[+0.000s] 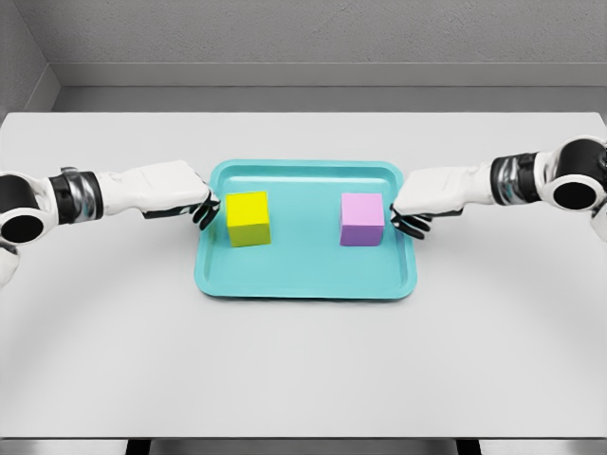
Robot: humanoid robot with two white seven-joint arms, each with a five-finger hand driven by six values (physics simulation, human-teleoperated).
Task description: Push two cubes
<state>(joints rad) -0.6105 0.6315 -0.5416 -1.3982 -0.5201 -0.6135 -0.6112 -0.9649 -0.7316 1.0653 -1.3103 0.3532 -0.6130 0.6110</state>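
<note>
A yellow cube [248, 218] stands in the left half of a teal tray [305, 277], and a purple cube [362, 219] stands in the right half. My left hand [205, 210] hangs over the tray's left rim, its dark fingertips curled and a small gap away from the yellow cube's left face. My right hand [410, 224] is at the tray's right rim, fingers curled, just short of the purple cube's right face. Neither hand holds anything.
The tray lies in the middle of a white table [303, 370]. A grey wall runs behind the table's far edge.
</note>
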